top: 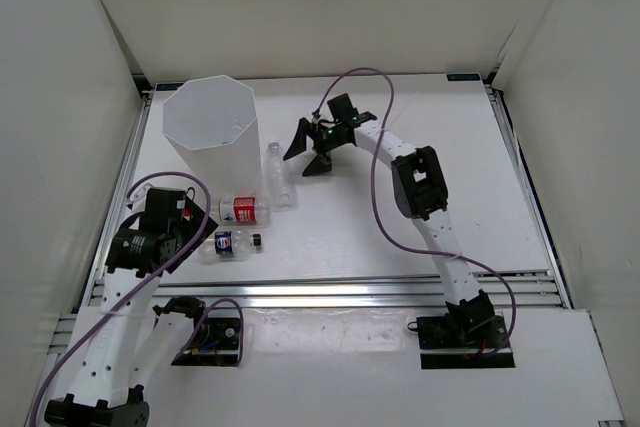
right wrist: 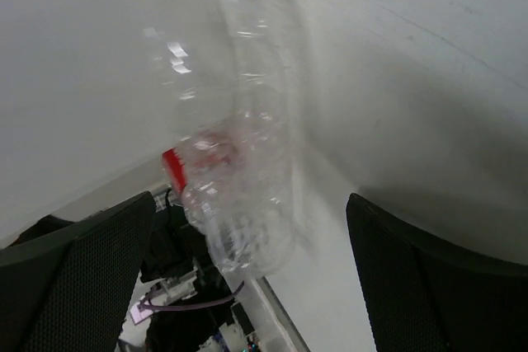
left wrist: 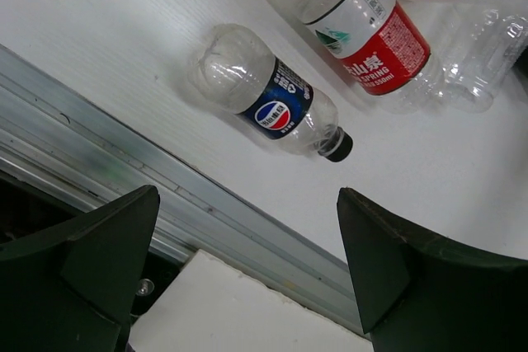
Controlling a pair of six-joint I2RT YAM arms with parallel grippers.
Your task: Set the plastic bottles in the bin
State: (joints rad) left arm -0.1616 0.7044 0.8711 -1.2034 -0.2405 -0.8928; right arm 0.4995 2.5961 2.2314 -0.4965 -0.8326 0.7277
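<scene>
Right gripper [top: 308, 152]: jaws apart, clear bottle [top: 279, 175] just beside (unlabelled).
Left gripper [left wrist: 247, 237]: jaws apart, blue-labelled bottle [left wrist: 268, 105] ahead.
Bin [top: 215, 162]: beside clear bottle.

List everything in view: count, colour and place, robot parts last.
bin: one, translucent white, rear left of the table
unlabelled bottle: one, clear, lying right of the bin
red-labelled bottle: one, clear, lying in front of the bin
blue-labelled bottle: one, clear, black cap, lying closest to the table's near edge
table: one, white, under everything
left gripper: one, black, open, left of the labelled bottles
right gripper: one, black, open, right of the unlabelled bottle
</scene>
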